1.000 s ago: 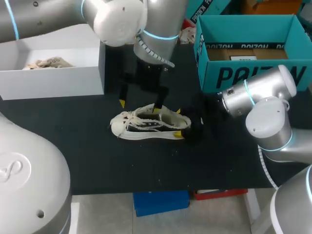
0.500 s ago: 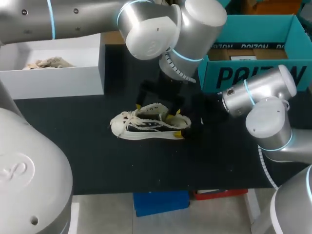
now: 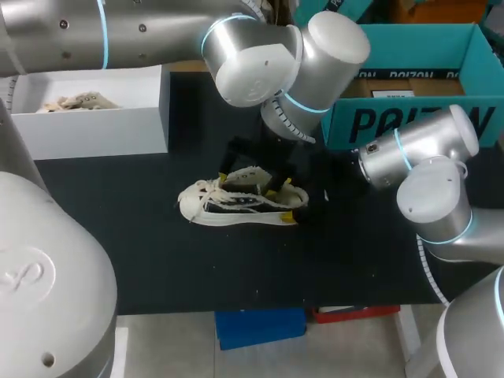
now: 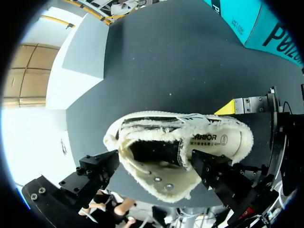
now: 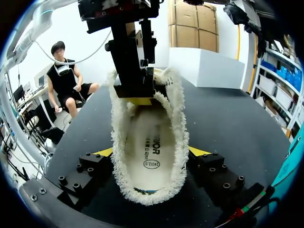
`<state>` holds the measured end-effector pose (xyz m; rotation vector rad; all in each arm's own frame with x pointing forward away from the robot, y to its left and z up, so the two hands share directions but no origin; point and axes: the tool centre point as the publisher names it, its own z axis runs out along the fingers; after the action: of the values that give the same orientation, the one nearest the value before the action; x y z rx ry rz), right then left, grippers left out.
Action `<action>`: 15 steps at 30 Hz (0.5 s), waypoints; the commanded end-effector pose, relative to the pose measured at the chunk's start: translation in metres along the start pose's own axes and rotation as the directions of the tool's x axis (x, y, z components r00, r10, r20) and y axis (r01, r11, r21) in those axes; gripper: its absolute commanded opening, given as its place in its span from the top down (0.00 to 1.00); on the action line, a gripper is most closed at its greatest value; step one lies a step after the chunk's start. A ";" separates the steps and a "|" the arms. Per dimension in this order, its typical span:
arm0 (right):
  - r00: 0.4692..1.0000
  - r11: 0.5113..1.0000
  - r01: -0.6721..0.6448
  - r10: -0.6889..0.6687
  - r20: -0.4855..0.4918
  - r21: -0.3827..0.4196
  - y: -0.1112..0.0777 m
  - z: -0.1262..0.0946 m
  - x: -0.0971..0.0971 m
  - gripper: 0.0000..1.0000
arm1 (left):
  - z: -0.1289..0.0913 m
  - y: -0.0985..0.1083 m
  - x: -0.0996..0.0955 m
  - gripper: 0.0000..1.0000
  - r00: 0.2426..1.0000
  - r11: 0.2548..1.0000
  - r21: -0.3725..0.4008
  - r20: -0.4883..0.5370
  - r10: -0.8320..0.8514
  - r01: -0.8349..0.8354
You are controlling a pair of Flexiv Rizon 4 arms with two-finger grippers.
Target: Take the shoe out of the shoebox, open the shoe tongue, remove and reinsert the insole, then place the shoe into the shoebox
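Change: your left gripper (image 3: 248,182) has shifted rightward along the shoe (image 3: 236,206); the shoe is unmoved.
Grip: left fingers spread; right gripper (image 5: 150,153) pinches the heel.
Shoe: long axis crosswise, toe toward your left.

A table (image 3: 236,268) with a matte black top is seen across the middle of the head view, its front edge running along the lower part of the frame. Below that edge, at the bottom centre, a strip of pale floor (image 3: 173,350) is shown. A blue bin (image 3: 260,327) and a red object (image 3: 354,313) are tucked just under the table. The black top is lit evenly, with only faint shadows.
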<state>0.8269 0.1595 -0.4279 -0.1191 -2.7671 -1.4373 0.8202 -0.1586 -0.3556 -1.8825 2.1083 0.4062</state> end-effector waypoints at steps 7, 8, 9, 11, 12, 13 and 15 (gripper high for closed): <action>1.000 1.000 -0.002 0.002 -0.001 0.005 0.001 0.000 -0.001 1.00 | 0.014 -0.006 0.006 0.00 0.999 1.000 -0.021 0.045 0.007 -0.006; 1.000 1.000 -0.002 0.002 -0.001 0.005 0.001 0.000 -0.001 1.00 | 0.014 -0.005 0.005 0.00 0.998 1.000 -0.015 0.061 0.007 -0.006; 1.000 1.000 -0.002 0.002 -0.001 0.005 0.001 0.000 -0.001 1.00 | 0.015 -0.005 0.004 0.00 0.998 1.000 -0.015 0.070 0.005 -0.004; 1.000 1.000 -0.002 0.002 -0.001 0.005 0.001 0.000 -0.001 1.00 | 0.017 -0.006 0.003 0.00 0.997 1.000 -0.014 0.080 0.009 -0.008; 1.000 1.000 -0.002 0.002 -0.001 0.005 0.001 0.000 -0.001 1.00 | 0.018 -0.006 0.002 0.00 0.996 1.000 -0.013 0.083 0.010 -0.009; 1.000 1.000 -0.002 0.002 -0.001 0.005 0.001 0.000 -0.001 1.00 | 0.019 -0.006 0.001 0.20 0.997 1.000 -0.016 0.082 0.011 -0.010; 1.000 1.000 -0.002 0.002 -0.001 0.005 0.001 0.000 -0.001 1.00 | 0.019 -0.005 0.000 0.65 0.996 1.000 -0.014 0.085 0.013 -0.012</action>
<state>0.8270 0.1595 -0.4279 -0.1191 -2.7670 -1.4374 0.8254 -0.1507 -0.3722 -1.8298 2.0702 0.4937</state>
